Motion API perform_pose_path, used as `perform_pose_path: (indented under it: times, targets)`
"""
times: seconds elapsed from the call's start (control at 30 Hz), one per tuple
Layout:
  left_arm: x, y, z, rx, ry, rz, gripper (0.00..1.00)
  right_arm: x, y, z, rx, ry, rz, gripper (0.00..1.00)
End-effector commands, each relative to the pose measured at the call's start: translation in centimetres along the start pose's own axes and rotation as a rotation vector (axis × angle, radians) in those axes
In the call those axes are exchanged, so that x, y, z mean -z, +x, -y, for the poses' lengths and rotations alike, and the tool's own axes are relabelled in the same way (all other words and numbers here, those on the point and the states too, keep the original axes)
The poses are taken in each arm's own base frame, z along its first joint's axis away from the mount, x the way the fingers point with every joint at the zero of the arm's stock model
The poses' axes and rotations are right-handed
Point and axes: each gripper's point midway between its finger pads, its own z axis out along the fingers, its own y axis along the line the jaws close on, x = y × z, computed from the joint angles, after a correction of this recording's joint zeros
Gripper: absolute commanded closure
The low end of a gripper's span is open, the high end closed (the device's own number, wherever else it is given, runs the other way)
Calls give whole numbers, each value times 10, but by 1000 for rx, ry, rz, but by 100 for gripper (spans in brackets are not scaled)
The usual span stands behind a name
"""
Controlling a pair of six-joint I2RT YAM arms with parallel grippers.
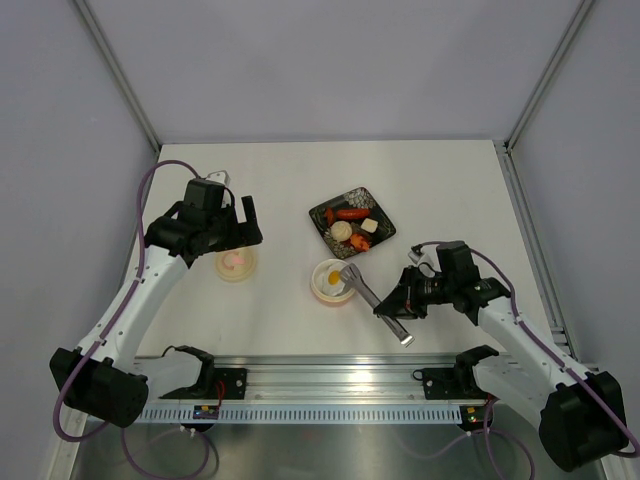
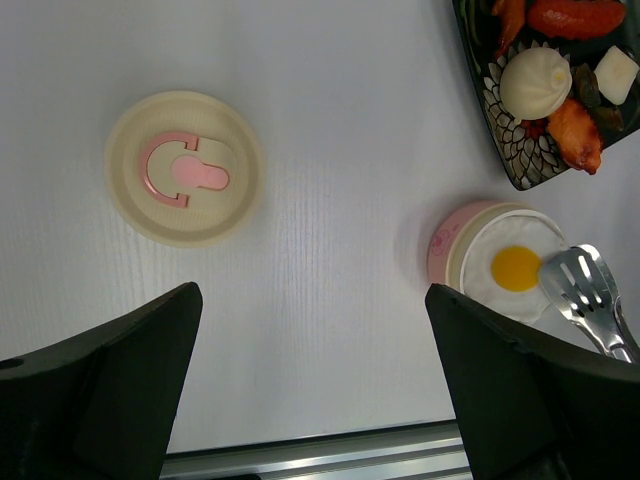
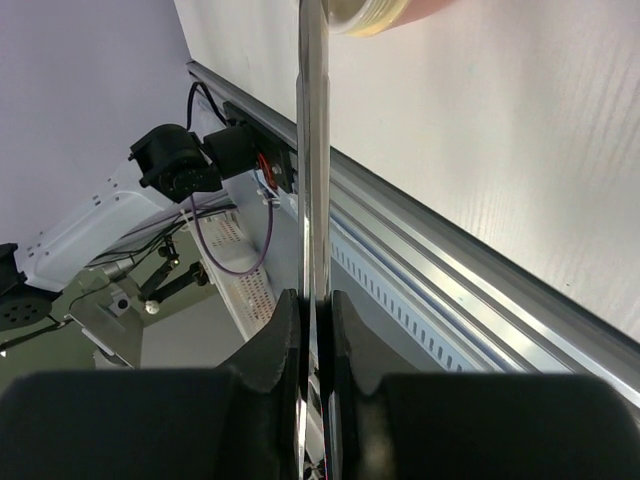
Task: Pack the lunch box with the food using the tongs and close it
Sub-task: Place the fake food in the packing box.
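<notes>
The cream lunch box [image 1: 316, 286] [image 2: 448, 242] stands mid-table with the white fried egg [image 1: 333, 277] [image 2: 516, 268] inside it. Its round lid [image 1: 236, 264] [image 2: 185, 168] lies flat to the left, pink mark up. My right gripper [image 1: 403, 300] [image 3: 315, 298] is shut on the handle end of the silvery tongs [image 1: 372, 297] [image 2: 592, 300] [image 3: 313, 150], whose tips rest over the box's right rim beside the egg. My left gripper [image 1: 240, 222] [image 2: 312, 292] hovers open above the table near the lid, holding nothing. A red sausage [image 1: 350, 213] [image 2: 575, 15], pale ball [image 2: 535, 82], orange piece [image 2: 576, 132] and pale cube [image 2: 616, 72] lie on a tray.
The black square tray [image 1: 322, 218] [image 2: 510, 165] sits behind and right of the lunch box. An aluminium rail [image 1: 330, 385] [image 2: 320, 462] runs along the table's near edge. Grey enclosure walls stand at the back and sides.
</notes>
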Motion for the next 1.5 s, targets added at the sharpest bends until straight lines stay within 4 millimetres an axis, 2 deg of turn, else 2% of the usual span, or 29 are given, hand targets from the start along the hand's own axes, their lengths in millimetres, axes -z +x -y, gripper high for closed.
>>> perform_pose_path:
  times: [0.0, 0.07, 0.1, 0.17, 0.3, 0.5, 0.63, 1.0, 1.07, 1.1, 1.33, 1.47]
  targets:
    - [6, -13, 4, -9, 16, 65, 1, 3, 5, 9, 22, 59, -19, 98]
    - [6, -14, 4, -8, 17, 67, 1, 2, 7, 15, 20, 84, -30, 93]
    - [7, -14, 4, -8, 19, 68, 1, 2, 6, 15, 20, 85, -30, 84]
    - [6, -14, 5, -8, 19, 65, 1, 2, 6, 16, 23, 89, -33, 81]
    - [8, -15, 5, -11, 21, 69, 1, 4, 3, 11, 39, 94, -29, 58]
    - [8, -15, 5, -12, 19, 70, 1, 9, -2, 3, 67, 104, -15, 55]
    - [9, -16, 4, -12, 19, 72, 1, 14, -4, -6, 88, 106, 2, 57]
    - [8, -14, 4, -11, 17, 67, 1, 32, -10, -31, 139, 107, 59, 71]
    - [6, -12, 3, -9, 16, 63, 1, 31, -11, -31, 141, 111, 58, 72]
    - [7, -13, 3, -11, 16, 66, 1, 29, -12, -29, 136, 114, 52, 76]
    - [7, -12, 1, -11, 8, 66, 1, 20, -14, -18, 113, 122, 35, 89]
    - [6, -11, 1, -11, 8, 63, 1, 11, -12, -14, 103, 116, 12, 93]
